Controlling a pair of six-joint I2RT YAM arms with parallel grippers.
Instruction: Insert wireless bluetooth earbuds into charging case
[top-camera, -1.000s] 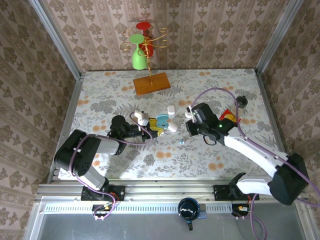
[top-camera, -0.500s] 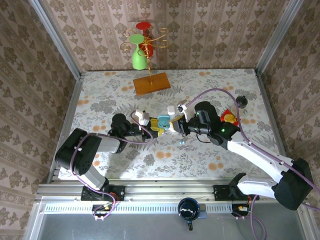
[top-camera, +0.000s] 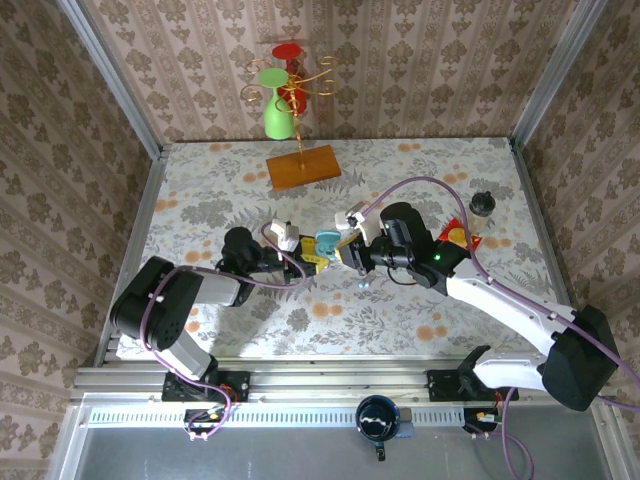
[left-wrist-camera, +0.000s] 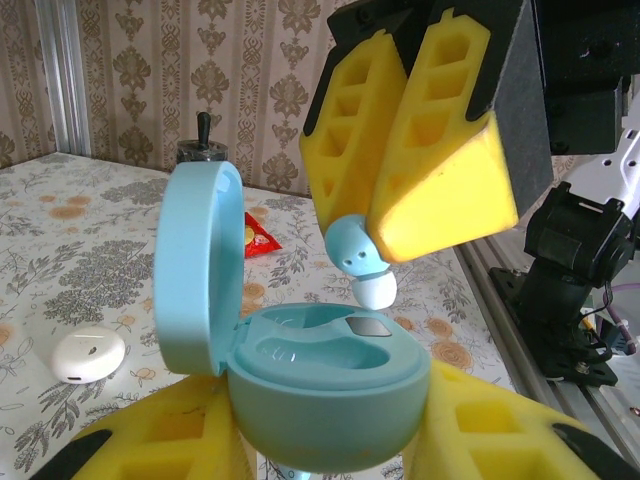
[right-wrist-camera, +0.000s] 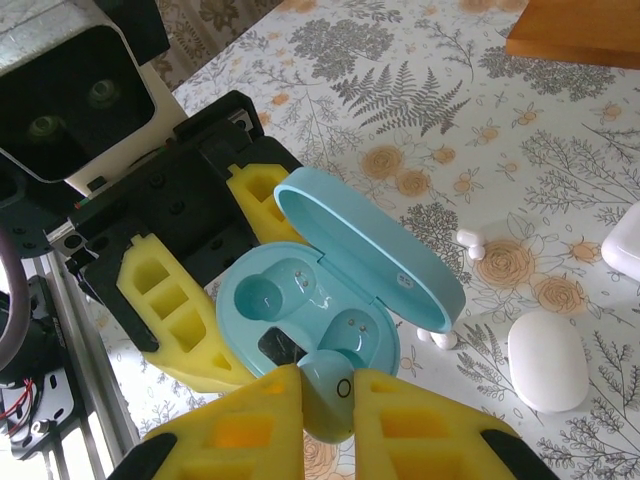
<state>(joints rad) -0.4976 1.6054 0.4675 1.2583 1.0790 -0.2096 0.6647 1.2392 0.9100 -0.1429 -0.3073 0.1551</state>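
Note:
The pale blue charging case (left-wrist-camera: 330, 400) sits between my left gripper's (left-wrist-camera: 325, 445) yellow pads, lid (left-wrist-camera: 195, 270) up and both sockets bare. My right gripper (right-wrist-camera: 330, 400) is shut on a pale blue earbud (right-wrist-camera: 335, 385) with a white tip (left-wrist-camera: 375, 292). The earbud hangs just above the case's near socket (right-wrist-camera: 350, 335), apart from it. From above, the two grippers, left (top-camera: 300, 262) and right (top-camera: 347, 250), meet at the case (top-camera: 327, 243) mid-table. Another pale blue earbud (top-camera: 362, 284) lies on the cloth close by.
A white case (right-wrist-camera: 545, 360) and small white earbuds (right-wrist-camera: 470, 240) lie on the flowered cloth beside the blue case. A second white case (left-wrist-camera: 88, 355) rests left of it. A wooden stand (top-camera: 303, 165) with a green vase (top-camera: 277, 110) is at the back, a red packet (top-camera: 455, 235) to the right.
My right gripper has swung left from over the table to just above the open case, carrying the earbud. The left gripper and the case have stayed put.

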